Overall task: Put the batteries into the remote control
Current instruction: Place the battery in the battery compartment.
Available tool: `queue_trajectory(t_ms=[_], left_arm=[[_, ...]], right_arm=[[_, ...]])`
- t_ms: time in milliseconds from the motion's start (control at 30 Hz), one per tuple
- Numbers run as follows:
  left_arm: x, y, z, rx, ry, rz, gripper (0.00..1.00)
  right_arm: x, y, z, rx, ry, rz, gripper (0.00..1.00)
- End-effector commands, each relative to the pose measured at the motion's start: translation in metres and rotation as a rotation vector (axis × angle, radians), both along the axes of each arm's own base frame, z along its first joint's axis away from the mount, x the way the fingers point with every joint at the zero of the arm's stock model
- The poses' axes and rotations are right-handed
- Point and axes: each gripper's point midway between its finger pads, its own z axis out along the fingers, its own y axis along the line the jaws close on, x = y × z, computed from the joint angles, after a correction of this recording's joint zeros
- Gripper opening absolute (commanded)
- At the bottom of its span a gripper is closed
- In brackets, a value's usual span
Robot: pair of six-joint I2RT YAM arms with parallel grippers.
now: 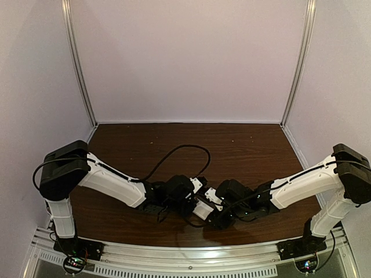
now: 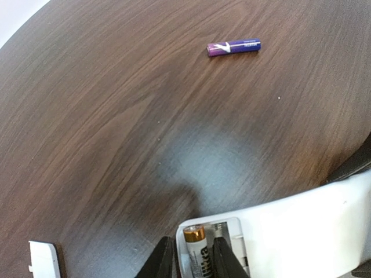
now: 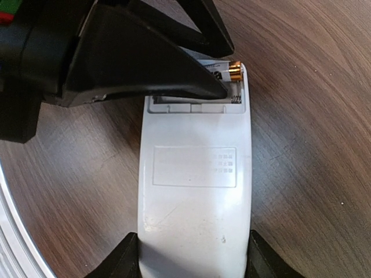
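Note:
The remote control [image 3: 194, 191] lies plain back up, and my right gripper [image 3: 193, 256] is shut on its near end. Its battery compartment [image 3: 197, 101] at the far end is uncovered. The gold-brown battery [image 2: 197, 252] lies in the compartment's outer slot, its gold tip [image 3: 235, 70] showing. My left gripper [image 2: 192, 248] hangs over that end with its jaws a little wider than the cell: one finger [image 2: 159, 263] is outside the remote's wall, the other [image 2: 223, 258] is in the neighbouring slot. The dark blue-purple battery [image 2: 233, 47] lies loose on the table beyond. Both grippers meet at the table's near middle, around the remote [image 1: 204, 207].
A small white flat piece [image 2: 43, 260], perhaps the compartment lid, lies on the dark wood table [image 2: 116, 116] left of my left gripper. A black cable [image 1: 179, 152] loops over the table behind the arms. A metal rail [image 1: 185, 255] runs along the near edge.

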Motion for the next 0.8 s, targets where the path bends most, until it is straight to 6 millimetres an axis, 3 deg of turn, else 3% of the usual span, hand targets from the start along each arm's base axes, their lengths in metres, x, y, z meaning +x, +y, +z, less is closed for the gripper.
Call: queue_trajectory(t_ms=[0,300,600,767], left_arm=[[0.005,0.044,-0.038,0.202,0.018,0.068,0.26],[-0.004,0.035,-0.028,0.13,0.05,0.02,0.33],[-0.014,0.011,0.017,-0.06,0.026,-0.087,0.38],[-0.019,0.008,0.04,-0.158,0.034,-0.153,0.41]], right_arm=[[-0.008,-0.02,-0.01,-0.069,0.02,-0.003,0.0],[-0.007,-0.019,-0.01,-0.068,0.018,-0.005,0.0],[-0.009,-0.017,-0.009,-0.066,0.012,0.027,0.0],[-0.011,-0.016,-0.005,-0.069,0.003,0.061,0.0]])
